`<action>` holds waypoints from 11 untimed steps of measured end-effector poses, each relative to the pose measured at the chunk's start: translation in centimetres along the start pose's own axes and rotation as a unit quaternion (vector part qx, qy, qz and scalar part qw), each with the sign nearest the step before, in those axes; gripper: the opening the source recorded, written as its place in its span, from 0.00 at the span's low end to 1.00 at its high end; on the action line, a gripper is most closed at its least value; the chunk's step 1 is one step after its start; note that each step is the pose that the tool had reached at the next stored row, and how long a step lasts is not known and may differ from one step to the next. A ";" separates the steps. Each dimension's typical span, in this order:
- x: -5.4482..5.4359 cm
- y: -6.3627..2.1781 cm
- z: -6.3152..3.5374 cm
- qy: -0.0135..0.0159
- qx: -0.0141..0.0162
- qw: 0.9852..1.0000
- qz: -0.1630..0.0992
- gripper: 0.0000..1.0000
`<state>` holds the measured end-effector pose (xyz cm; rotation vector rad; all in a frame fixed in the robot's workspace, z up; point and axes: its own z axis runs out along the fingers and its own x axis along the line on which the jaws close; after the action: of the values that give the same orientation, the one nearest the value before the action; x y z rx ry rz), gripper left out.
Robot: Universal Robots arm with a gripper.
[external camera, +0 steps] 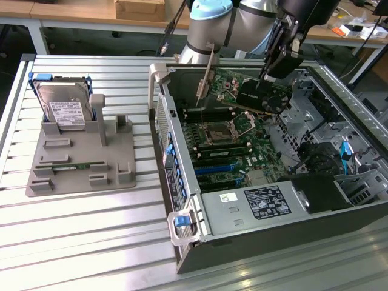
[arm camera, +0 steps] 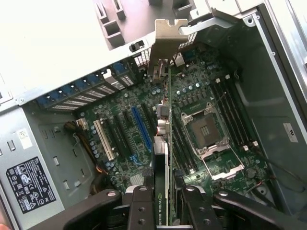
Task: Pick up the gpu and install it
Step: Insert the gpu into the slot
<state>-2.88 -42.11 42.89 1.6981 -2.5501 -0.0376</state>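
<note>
The gpu (external camera: 253, 92) is a black card on a green board with a silver bracket (external camera: 204, 79) at one end. It hangs tilted in the air above the motherboard (external camera: 230, 142) inside the open computer case (external camera: 182, 200). My gripper (external camera: 280, 59) comes down from above and is shut on the card's far end from the bracket. In the wrist view the gpu (arm camera: 163, 158) runs edge-on away from my gripper (arm camera: 164, 206), clamped between the two black fingers (arm camera: 140, 207). Its bracket (arm camera: 165, 45) is near the case's slotted rear wall. The blue slot (arm camera: 141, 127) lies beside the card on the board.
On the exterior view's left a grey holder (external camera: 79, 157) carries a silver hard drive (external camera: 63, 109) and a thin green memory stick (external camera: 60, 165). The case holds a labelled power supply (external camera: 267, 203), an empty CPU socket (external camera: 217, 132), cables and drive bays (external camera: 327, 157).
</note>
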 end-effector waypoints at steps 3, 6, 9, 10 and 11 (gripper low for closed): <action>0.0 -0.05 0.05 0.001 0.001 1.000 -0.011 0.26; -0.1 -0.19 0.11 0.002 0.001 1.000 -0.024 0.26; -0.1 -0.27 0.16 0.002 0.002 0.999 -0.034 0.26; -0.1 -0.29 0.17 0.002 0.002 0.999 -0.037 0.26; -0.1 -0.31 0.19 0.003 0.002 0.999 -0.040 0.26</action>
<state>-2.56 -42.11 42.68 1.7976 -2.4794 -0.0332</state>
